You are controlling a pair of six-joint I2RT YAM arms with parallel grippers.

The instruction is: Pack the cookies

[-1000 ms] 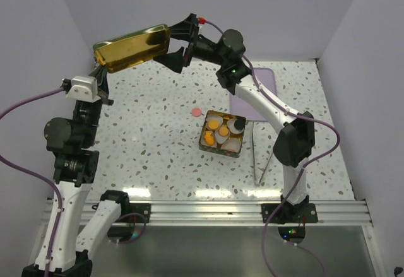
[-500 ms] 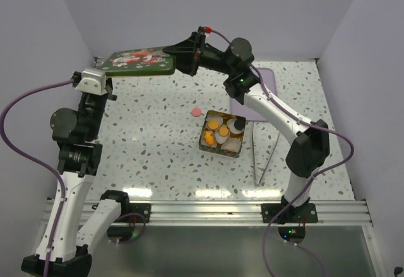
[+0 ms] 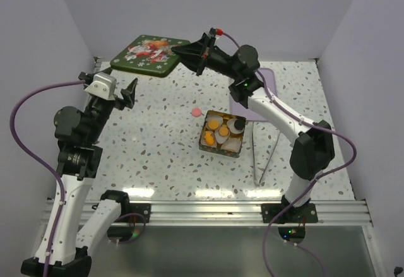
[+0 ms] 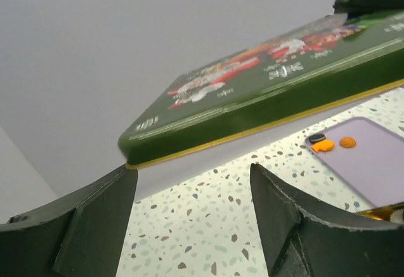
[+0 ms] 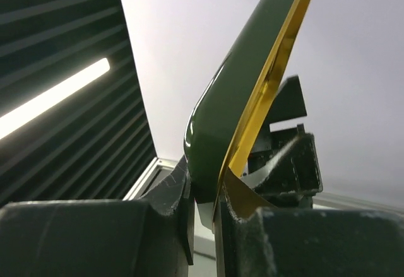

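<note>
Now your right gripper (image 3: 182, 50) holds the lid (image 3: 149, 55); most cookies (image 3: 214, 124) sit in the tin (image 3: 202, 139).
Nearest you, mid-table, the open gold tin holds orange and black cookies in white paper cups (image 3: 232, 143), and one pink cookie (image 3: 196, 111) lies on the table (image 3: 158, 151) just beyond its far-left corner. Farther out, your left gripper (image 3: 128, 91) stands with jaws spread, just below the lid's near corner. At the back, your right gripper is clamped on the green picture lid's edge, holding it above the table.
</note>
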